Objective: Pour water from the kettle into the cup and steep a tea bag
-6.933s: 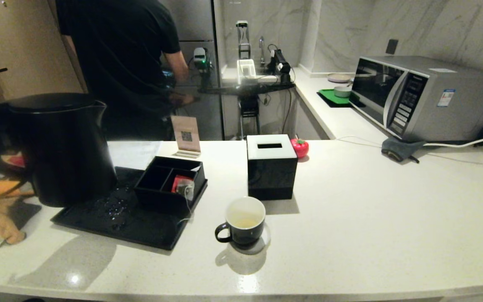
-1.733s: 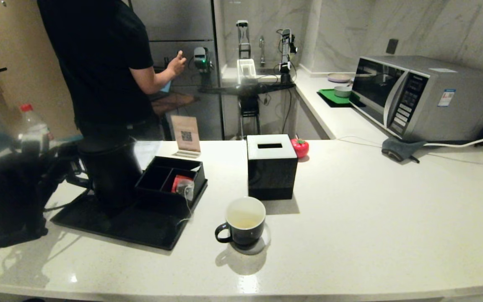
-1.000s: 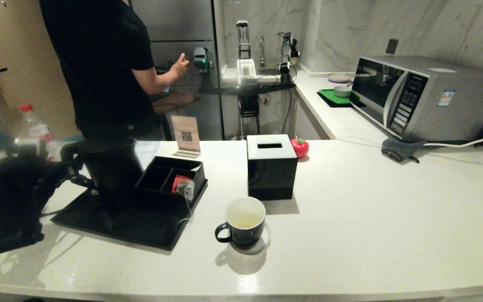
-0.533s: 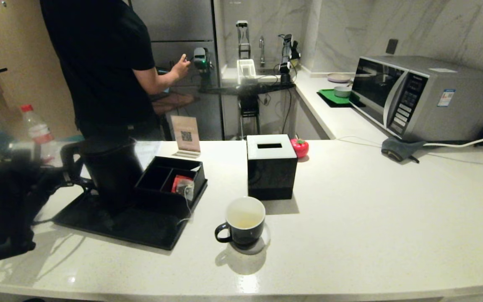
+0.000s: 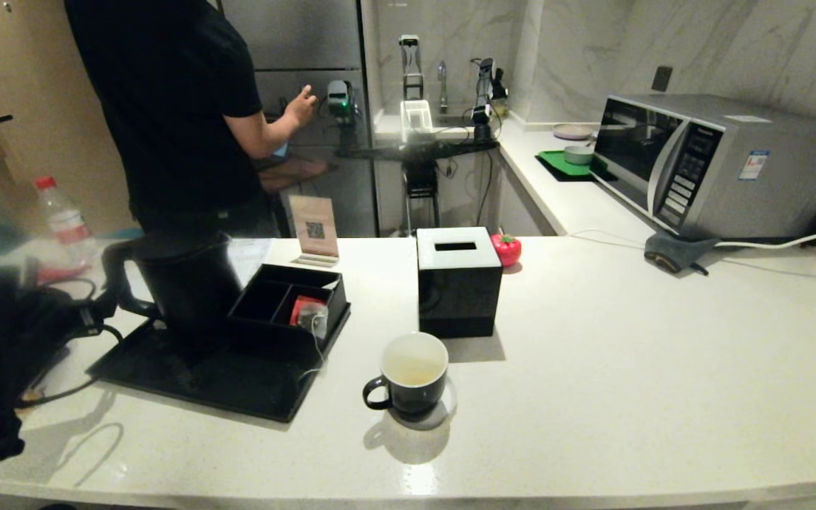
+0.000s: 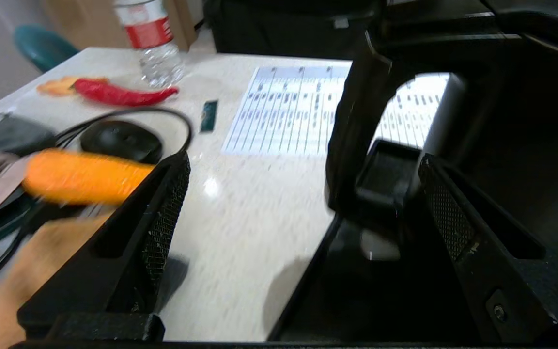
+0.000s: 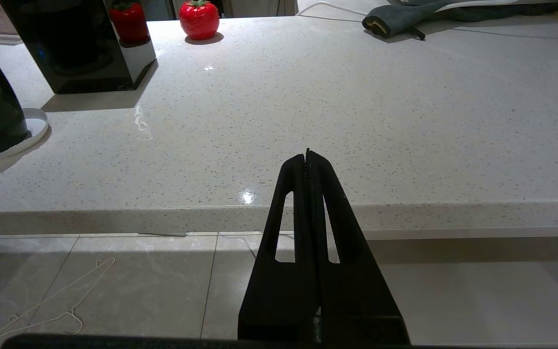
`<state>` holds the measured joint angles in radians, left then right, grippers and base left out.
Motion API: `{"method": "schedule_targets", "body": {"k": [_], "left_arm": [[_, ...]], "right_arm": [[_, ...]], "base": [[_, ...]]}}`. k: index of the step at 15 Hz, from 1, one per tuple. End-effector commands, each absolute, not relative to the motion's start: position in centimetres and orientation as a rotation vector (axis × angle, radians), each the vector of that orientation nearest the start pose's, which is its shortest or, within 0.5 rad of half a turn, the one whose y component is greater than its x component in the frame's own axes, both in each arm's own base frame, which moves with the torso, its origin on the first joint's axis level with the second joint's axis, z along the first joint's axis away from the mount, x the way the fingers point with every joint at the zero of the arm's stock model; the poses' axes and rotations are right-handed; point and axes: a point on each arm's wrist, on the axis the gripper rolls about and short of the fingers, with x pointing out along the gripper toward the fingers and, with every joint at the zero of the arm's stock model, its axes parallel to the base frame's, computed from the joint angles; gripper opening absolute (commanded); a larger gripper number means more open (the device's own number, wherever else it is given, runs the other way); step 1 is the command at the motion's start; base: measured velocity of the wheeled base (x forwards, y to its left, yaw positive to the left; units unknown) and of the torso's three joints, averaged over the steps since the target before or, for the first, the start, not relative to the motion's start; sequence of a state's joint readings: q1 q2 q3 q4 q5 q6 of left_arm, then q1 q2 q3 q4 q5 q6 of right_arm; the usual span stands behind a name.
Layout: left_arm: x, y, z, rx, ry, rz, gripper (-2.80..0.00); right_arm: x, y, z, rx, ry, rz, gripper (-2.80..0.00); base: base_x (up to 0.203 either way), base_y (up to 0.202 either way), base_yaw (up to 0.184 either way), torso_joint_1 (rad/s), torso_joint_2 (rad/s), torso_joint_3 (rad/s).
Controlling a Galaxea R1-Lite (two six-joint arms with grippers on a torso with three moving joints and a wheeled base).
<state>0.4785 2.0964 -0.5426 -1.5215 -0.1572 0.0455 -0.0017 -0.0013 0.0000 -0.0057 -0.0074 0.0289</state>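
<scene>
Kettle (image 5: 185, 287) stands upright in the left part of the head view, on the back left part of a flat black tray (image 5: 238, 389) that lies on the white worktop (image 5: 592, 368); its loop handle points toward the left edge of the frame. On the same tray, just to the right of the kettle, sits a black divided box (image 5: 287, 304), and the tea bag (image 5: 317, 320) rests in its right compartment next to a red packet (image 5: 302, 308), with the thin white string hanging over the front wall of the box. Right of the tray stands a black cube tissue box (image 5: 459, 282), and a small red tomato-shaped thing (image 5: 506, 249) is behind its right corner. The cup (image 5: 411, 374) stands in the lower middle of the frame on a small white coaster, well apart from the kettle, with its handle to the left; a little yellowish water (image 5: 414, 375) lies at the bottom of its white inside. The left tool (image 6: 303, 203) is spread wide and holds nothing; in the left wrist view the kettle handle (image 6: 356, 145) is between the two fingers but they do not touch it. The right tool (image 7: 307, 157) is pressed together, parked before the front edge of the worktop.
</scene>
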Motion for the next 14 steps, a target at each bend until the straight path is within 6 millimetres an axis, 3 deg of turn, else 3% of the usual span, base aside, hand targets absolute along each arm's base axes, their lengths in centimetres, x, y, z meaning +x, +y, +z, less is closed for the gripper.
{"method": "schedule_targets", "body": {"k": [1,5,6,14], "left_arm": [[27.5,14.4,9.9,0.051,-0.009,0.336,0.00],[24.9,13.4,10.8,0.048,0.000,0.349,0.00],[24.2,13.2,11.1,0.048,0.002,0.355,-2.80],[19.4,10.5,13.3,0.061,-0.045,0.284,-2.80]], "right_arm": [[-2.3,0.0,7.6,0.029,-0.006,-0.010,-2.80],[-2.3,0.0,7.6,0.029,-0.006,-0.009,-2.80],[-2.3,0.0,7.6,0.029,-0.008,-0.009,-2.80],[-2.3,0.0,7.6,0.029,-0.006,-0.009,-2.80]], "base": [[0.000,0.000,0.000,0.000,0.00,0.000],[0.000,0.000,0.000,0.000,0.00,0.000],[0.000,0.000,0.000,0.000,0.00,0.000],[0.000,0.000,0.000,0.000,0.00,0.000]]}}
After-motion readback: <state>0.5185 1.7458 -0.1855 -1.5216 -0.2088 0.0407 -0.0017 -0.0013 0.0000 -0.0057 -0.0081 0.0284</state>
